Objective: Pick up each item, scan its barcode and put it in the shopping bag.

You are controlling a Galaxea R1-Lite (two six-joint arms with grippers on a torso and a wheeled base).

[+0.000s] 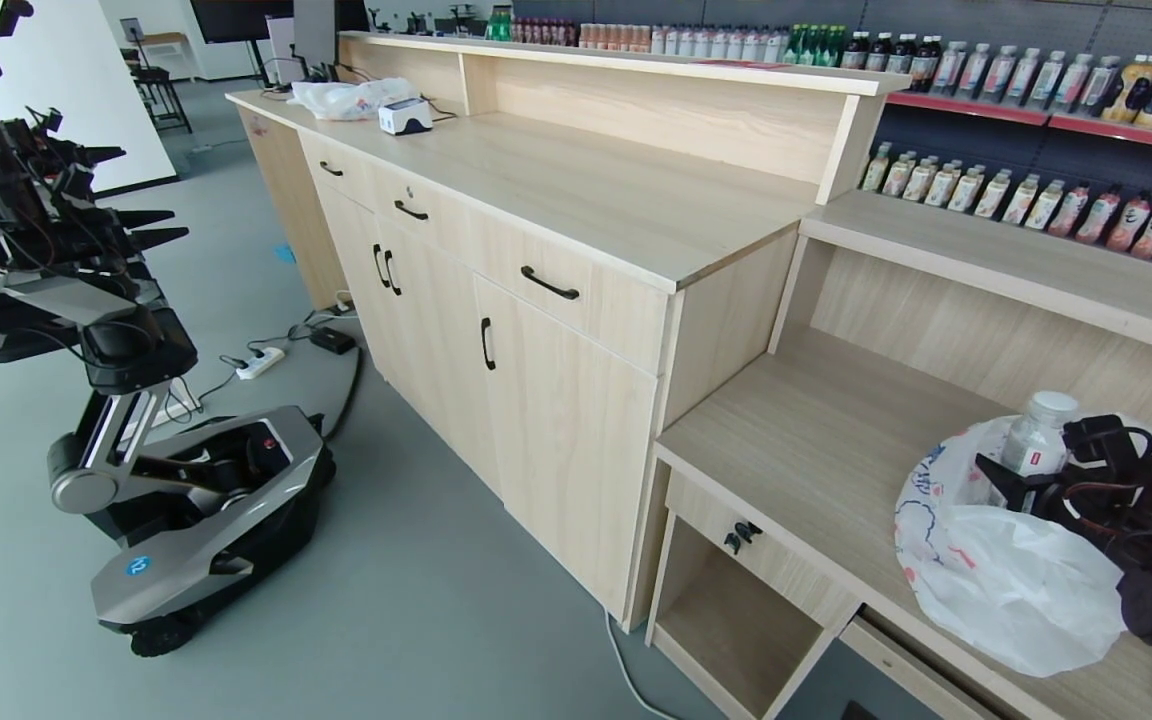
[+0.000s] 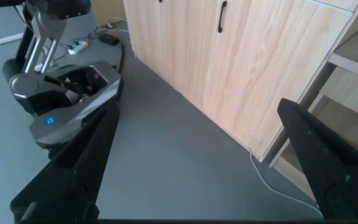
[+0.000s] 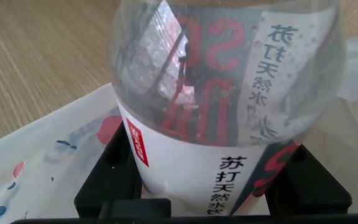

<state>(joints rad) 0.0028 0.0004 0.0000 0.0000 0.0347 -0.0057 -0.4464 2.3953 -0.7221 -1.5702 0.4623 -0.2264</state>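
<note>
1. Grips a clear plastic bottle [image 1: 1034,432] with a white cap and a red-and-white label in the right tool [image 1: 1026,485], clenched around the lower body. Holds it upright, just above the white plastic shopping bag [image 1: 1011,590] that lies crumpled on the low pale-wood counter [image 1: 816,440].
2. Judged as the bagging step: lower straight down with the bottle upright, and aim for the bag's opening, not its folded film. Release only once the base has support underneath. Avoid dragging sideways, since thin film like this would likely bunch and slide on the smooth wood.
3. Left tool [image 2: 197,112] released, fingers spread wide over the grey floor [image 2: 185,149], well apart from the bag. Worth bringing over to steady the rim if the bag shifts.
4. Hard to make out:
   - Cannot tell where the bag's mouth lies.
   - Bottle's base hidden by the tool and the film.
   - No barcode distinguishable on the label, so no telling whether the scan is done.
   - Small white box-shaped device [image 1: 404,117] on the long upper counter [image 1: 586,180] is possibly the scanner, but too far off to confirm.
</note>
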